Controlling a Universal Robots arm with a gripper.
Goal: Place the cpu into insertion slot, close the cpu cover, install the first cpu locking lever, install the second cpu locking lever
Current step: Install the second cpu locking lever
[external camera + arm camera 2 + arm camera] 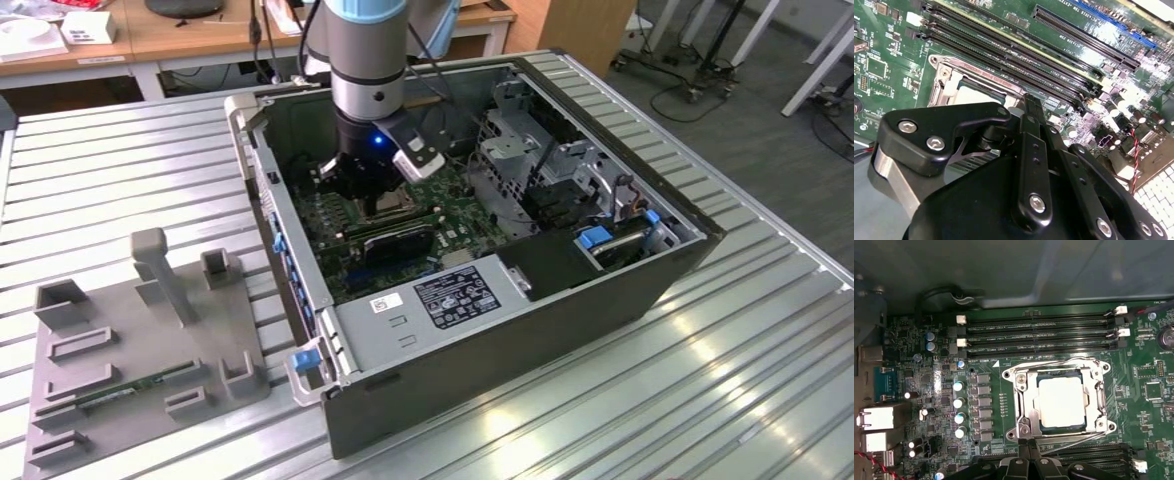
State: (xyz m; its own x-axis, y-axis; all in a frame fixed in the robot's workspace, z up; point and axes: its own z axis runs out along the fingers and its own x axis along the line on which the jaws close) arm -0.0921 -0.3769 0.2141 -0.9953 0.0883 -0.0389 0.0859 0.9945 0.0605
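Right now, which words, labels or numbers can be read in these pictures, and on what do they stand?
Nothing can be quoted.
On the power supply label: print too small to read.
On the motherboard: white lettering too small to read.
On the cpu cover: stamped lettering, not legible.

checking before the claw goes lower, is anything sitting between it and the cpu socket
Nothing visible does. In the first wrist view the claw sits at the edge of the insertion slot, with the cpu seated under the closed cpu cover.
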